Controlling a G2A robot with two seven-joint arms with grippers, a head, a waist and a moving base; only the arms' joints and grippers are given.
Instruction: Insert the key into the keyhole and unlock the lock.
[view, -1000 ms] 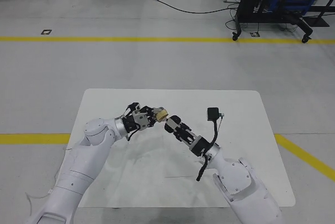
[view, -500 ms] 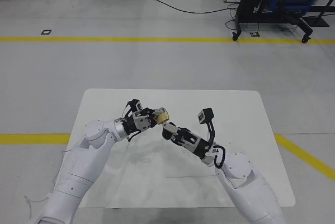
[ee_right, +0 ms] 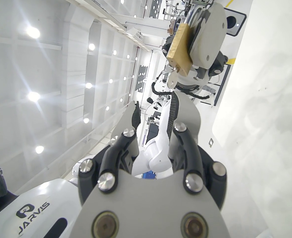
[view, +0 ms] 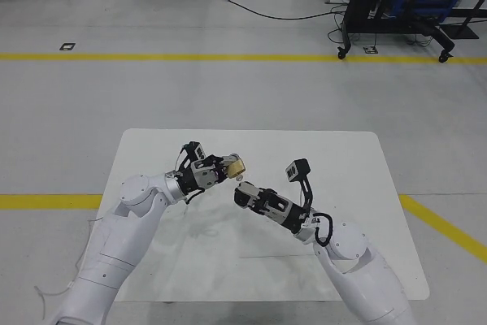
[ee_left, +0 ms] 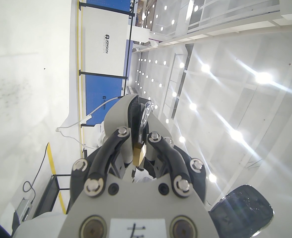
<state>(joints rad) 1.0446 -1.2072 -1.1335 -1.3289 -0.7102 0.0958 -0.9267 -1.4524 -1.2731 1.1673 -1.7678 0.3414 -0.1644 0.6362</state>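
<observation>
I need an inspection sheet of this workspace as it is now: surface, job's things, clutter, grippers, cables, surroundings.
Surface: white table with rounded corners.
Job's things: brass lock held above the table; key sticks out of its end, seemingly in the keyhole.
Clutter: nothing seen.
Grippers: left gripper shut on the lock; right gripper open, just short of the key.
Cables: black cable on the floor beyond the table.
Surroundings: yellow floor lines; dark cart in the far corner.
</observation>
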